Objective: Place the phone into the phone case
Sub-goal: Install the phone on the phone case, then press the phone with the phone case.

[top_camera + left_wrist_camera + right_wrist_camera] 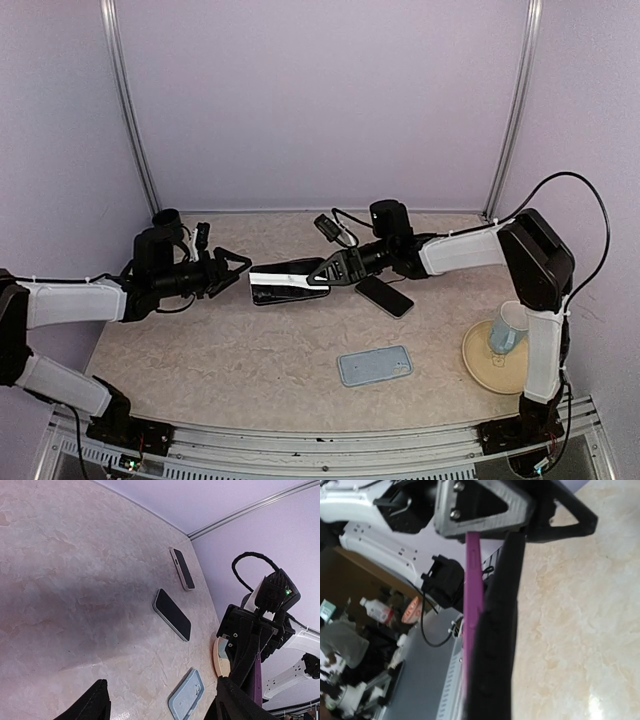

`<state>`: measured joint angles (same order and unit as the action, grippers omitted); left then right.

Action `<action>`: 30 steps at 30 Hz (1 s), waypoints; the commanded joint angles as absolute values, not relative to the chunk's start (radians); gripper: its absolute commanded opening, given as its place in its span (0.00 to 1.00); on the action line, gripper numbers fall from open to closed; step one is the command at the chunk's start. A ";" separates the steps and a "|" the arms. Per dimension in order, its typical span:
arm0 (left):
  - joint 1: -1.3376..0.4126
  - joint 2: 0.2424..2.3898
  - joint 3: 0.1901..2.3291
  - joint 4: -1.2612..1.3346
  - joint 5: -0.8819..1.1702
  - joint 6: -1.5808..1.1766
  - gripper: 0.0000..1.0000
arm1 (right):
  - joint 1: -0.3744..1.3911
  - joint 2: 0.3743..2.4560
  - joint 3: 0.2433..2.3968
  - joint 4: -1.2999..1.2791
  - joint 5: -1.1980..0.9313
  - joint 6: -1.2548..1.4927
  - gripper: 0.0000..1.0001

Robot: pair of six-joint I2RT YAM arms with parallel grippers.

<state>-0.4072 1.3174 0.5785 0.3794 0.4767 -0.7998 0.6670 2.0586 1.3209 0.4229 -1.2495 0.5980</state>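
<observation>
Beige mottled table (pixel 200 350) fills the lower middle of the overhead view. The right arm stretches nearly level from its base to mid-table, and the right gripper (pixel 322 272) is clamped on one end of the held pair (pixel 285 283), a dark slab with a pale upper face carried well above the surface. Just beside the pair's free end, the left gripper (pixel 238 270) faces it with jaws spread wide, touching nothing, its forearm low and level. A dark phone (pixel 385 296) lies flat just beside the right gripper, and a pale blue case (pixel 374 365) lies nearer the bases, apart from both. From the left wrist, the left fingers (pixel 95 702) frame table and the pale blue case across a broad gap, and a purple edge (pixel 258 682) shows under the right gripper opposite. From the right wrist, the jaws pinch a thin purple slab (pixel 471 605) face to face against a thicker black shell (pixel 495 645) with moulded bumps along its rim. I take these for phone and phone case, though I cannot tell whether the phone is fully seated. The step in hand looks like the fitting itself, with one arm holding and the other free. Next, the left gripper would need to close squarely on the free end, pressing the two together without twisting them out of the right grip.
</observation>
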 commanded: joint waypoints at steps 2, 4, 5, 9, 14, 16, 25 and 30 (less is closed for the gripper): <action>-0.415 1.269 0.552 0.435 0.530 -0.770 0.71 | 0.660 1.980 1.351 0.214 -1.294 0.343 0.00; -0.424 1.262 0.548 0.465 0.553 -0.772 0.72 | 0.660 1.972 1.360 0.139 -1.285 0.281 0.00; -0.429 1.260 0.548 0.479 0.566 -0.774 0.72 | 0.661 1.970 1.365 0.103 -1.278 0.249 0.00; -0.458 1.270 0.554 0.530 0.613 -0.781 0.72 | 0.661 1.958 1.380 0.013 -1.250 0.153 0.00; -0.489 1.315 0.565 0.567 0.661 -0.798 0.72 | 0.660 1.948 1.395 -0.056 -1.232 0.077 0.00; -0.499 1.338 0.566 0.588 0.684 -0.803 0.72 | 0.660 1.945 1.399 -0.069 -1.233 0.060 0.00; -0.527 1.390 0.584 0.613 0.720 -0.799 0.71 | 0.660 1.923 1.391 -0.082 -1.260 0.020 0.00; -0.539 1.406 0.586 0.642 0.750 -0.808 0.65 | 0.660 1.922 1.391 -0.089 -1.261 0.011 0.00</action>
